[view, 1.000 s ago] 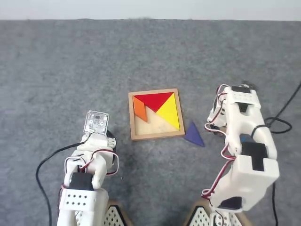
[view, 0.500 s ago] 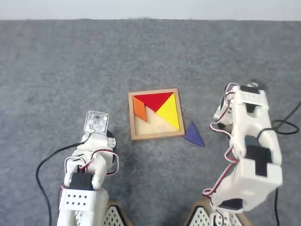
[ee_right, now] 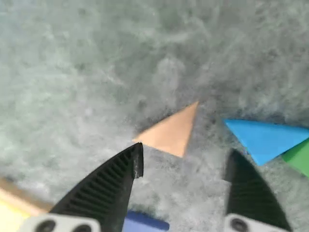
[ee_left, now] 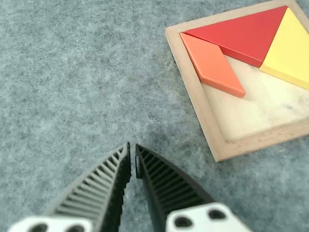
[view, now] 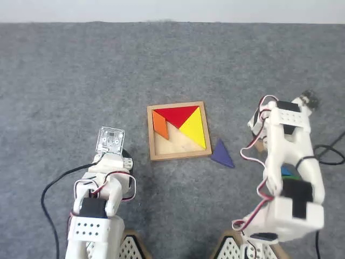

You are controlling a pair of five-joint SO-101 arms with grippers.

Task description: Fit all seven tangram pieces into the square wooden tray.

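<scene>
Three pieces sit in the wooden tray (view: 150, 135): red triangle (view: 177, 114), yellow triangle (view: 195, 129), orange parallelogram (view: 159, 124). Purple triangle (view: 221, 154) lies on the table (view: 81, 70) just beside the tray. Left fingers (ee_left: 161, 181) are pressed together, low over the table near the tray's corner. Right fingers (ee_right: 113, 181) are spread wide over a tan triangle (ee_right: 171, 133), with a blue triangle (ee_right: 263, 137) and a green piece (ee_right: 299, 159) right next to it.

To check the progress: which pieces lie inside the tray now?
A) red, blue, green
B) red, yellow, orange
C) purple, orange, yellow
B: the red triangle, yellow triangle and orange piece sit inside the tray; the purple triangle lies outside it.
</scene>
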